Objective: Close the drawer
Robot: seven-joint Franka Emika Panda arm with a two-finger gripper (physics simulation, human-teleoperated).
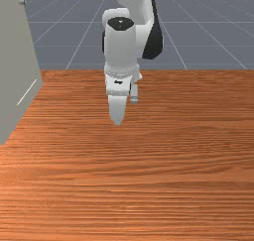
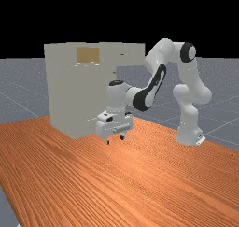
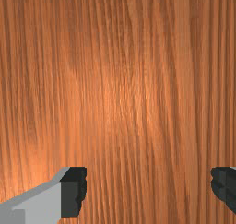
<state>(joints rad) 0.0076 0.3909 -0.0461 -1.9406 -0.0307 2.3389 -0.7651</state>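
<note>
In the far view my gripper (image 2: 115, 140) hangs low over the table, fingers down and apart. The drawer (image 2: 132, 57) sticks out from the top of the pale grey cabinet (image 2: 70, 93) toward the far view's right, so it stands open. It is higher than my hand, beside the upper arm. In the wrist view the gripper (image 3: 148, 186) is open, with bare wood between its fingers. In the front view my hand (image 1: 118, 89) is to the right of the cabinet (image 1: 15, 61), apart from it.
The orange-brown table (image 1: 149, 185) stretches under and in front of the hand. An ochre patch (image 2: 87, 54) marks the cabinet's upper part. The cabinet's tall wall rises beside the hand, and the arm's base (image 2: 188, 135) stands at the far view's right.
</note>
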